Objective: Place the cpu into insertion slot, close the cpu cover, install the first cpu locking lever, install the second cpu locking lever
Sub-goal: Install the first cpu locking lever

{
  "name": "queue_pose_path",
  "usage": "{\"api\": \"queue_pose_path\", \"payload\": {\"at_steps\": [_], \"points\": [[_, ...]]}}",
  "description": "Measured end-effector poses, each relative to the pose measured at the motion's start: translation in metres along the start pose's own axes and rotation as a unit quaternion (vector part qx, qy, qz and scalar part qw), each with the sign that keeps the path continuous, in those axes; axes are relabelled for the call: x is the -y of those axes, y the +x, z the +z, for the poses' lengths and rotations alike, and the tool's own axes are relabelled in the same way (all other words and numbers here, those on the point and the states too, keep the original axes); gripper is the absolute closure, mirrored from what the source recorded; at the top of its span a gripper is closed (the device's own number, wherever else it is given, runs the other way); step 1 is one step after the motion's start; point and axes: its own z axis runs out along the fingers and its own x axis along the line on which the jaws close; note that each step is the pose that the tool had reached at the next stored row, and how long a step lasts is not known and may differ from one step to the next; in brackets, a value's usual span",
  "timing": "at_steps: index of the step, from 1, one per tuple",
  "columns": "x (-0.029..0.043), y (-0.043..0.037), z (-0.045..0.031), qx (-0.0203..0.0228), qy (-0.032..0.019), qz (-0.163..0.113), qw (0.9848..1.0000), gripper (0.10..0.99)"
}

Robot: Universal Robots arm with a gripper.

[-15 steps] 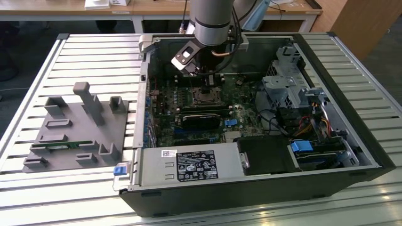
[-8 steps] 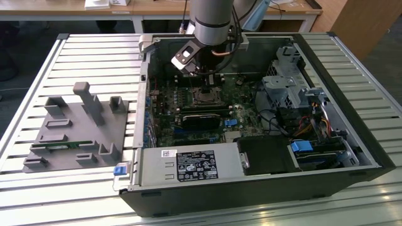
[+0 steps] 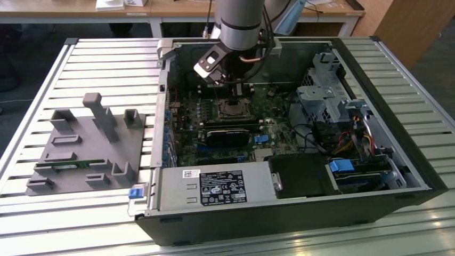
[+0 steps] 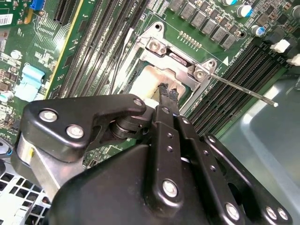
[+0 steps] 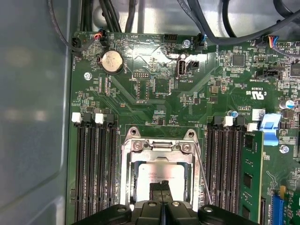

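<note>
The insertion slot [image 3: 233, 108] on the green circuit board [image 5: 154, 89] is almost wholly hidden beneath the cpu [image 5: 158, 171] and the cpu cover [image 5: 125, 174]. In both wrist views the cover's silver frame lies flat around the chip's dull metal top. The black body of the gripper [image 5: 161, 186] blocks the near edge of the socket. In the exterior view the arm [image 3: 238, 24] stands in front of it, so it is unclear whether the fingertips actually rest on the chip. A thin locking lever [image 4: 243, 91] juts free beside the cover, out over the memory slots [image 5: 96, 173]. One end of the lever passes behind the gripper in the first wrist view.

The open computer case [image 3: 398, 106] lies on its side on a slatted metal table [image 3: 106, 69]. A grey parts fixture [image 3: 85, 154] sits well apart at the exterior view's left, and the power supply box [image 3: 213, 188] is at the case's near edge. Wooden desks [image 3: 178, 8] line the far side of the room.

The gripper hangs over the middle of the cpu, its two fingers pressed together with nothing between them.
</note>
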Motion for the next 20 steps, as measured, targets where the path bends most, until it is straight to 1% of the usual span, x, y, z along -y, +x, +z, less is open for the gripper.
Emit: {"api": "queue_pose_path", "payload": {"at_steps": [5, 11, 15, 20], "points": [[0.0, 0.0, -0.0027, 0.0, 0.0, 0.0, 1.0, 0.98], [0.0001, 0.0, -0.0094, 0.0, 0.0, 0.0, 1.0, 0.98], [0.0002, 0.0, -0.0147, 0.0, 0.0, 0.0, 1.0, 0.98], [0.0002, 0.0, -0.0243, 0.0, 0.0, 0.0, 1.0, 0.98]]}}
